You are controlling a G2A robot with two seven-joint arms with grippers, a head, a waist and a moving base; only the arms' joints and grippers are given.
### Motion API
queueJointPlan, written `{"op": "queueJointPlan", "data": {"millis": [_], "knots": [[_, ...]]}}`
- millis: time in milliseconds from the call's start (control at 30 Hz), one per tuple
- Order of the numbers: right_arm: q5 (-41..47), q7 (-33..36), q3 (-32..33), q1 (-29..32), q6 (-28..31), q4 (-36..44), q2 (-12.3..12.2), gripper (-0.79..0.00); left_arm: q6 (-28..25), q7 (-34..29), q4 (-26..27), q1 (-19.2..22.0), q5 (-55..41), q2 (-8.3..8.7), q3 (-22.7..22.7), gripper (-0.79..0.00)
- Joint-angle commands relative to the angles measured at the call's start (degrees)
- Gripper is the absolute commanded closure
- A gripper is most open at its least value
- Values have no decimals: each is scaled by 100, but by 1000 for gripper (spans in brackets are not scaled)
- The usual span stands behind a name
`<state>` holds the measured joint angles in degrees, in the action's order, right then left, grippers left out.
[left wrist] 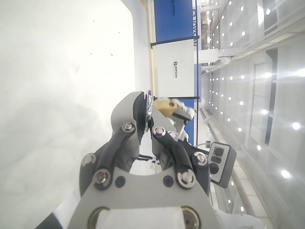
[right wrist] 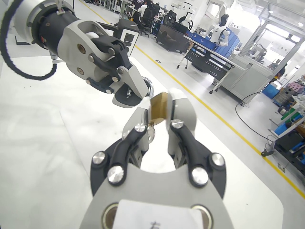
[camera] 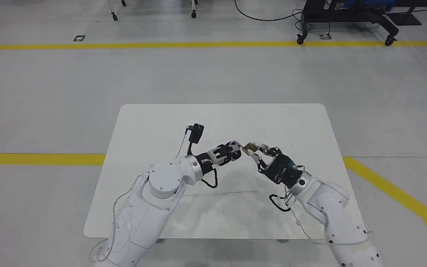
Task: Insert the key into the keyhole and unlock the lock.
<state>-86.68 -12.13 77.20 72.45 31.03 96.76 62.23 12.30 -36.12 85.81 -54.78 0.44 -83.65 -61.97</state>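
Observation:
A small brass lock (right wrist: 157, 107) is clamped between the white fingers of my right gripper (right wrist: 159, 107), held in the air above the white table (camera: 167, 133). My left gripper (left wrist: 149, 110) is shut on a key, whose silver head (left wrist: 149, 104) sticks out between its pads. The key head (right wrist: 149, 86) sits right against the far end of the lock (left wrist: 165, 107); its blade is hidden, so I cannot tell if it is in the keyhole. From above, both grippers meet tip to tip at the lock (camera: 251, 147) over the table's middle.
A black camera box (camera: 195, 133) sticks up from the left wrist. The table's far and side edges lie well away from both grippers. Yellow floor lines and workbenches (right wrist: 214, 55) lie beyond the table.

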Motion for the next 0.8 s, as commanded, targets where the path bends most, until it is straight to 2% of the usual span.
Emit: {"op": "queueJointPlan", "data": {"millis": [0, 67, 100, 133, 167, 200, 467, 633, 767], "knots": [[165, 53, -10, -83, 108, -91, 6, 0, -13, -109, -26, 18, 14, 11, 12, 0], [297, 136, -10, -162, 162, -190, 11, 0, -28, -162, -50, 37, 26, 19, 21, 0], [341, 193, -15, -196, 174, -222, 14, -157, -34, -171, -60, 45, 24, 21, 23, 0], [403, 273, -10, -219, 139, -279, 19, -231, -40, -175, -71, 51, 15, 23, 26, 0], [484, 365, -16, -242, 103, -323, 26, -351, -42, -186, -81, 58, 3, 24, 30, 0], [590, 465, -15, -273, 46, -379, 34, -785, -45, -195, -93, 67, -8, 26, 31, 0], [990, 492, 31, -333, -107, -503, 62, -785, -55, -255, -309, 150, -187, 42, -29, 0], [1293, 93, 271, -167, -383, -404, 64, -785, 174, -267, -687, 302, -55, 59, -27, 0], [1559, -166, 466, -8, -563, -301, 66, -785, 391, -334, -1225, 545, 122, 65, 24, 0]]}}
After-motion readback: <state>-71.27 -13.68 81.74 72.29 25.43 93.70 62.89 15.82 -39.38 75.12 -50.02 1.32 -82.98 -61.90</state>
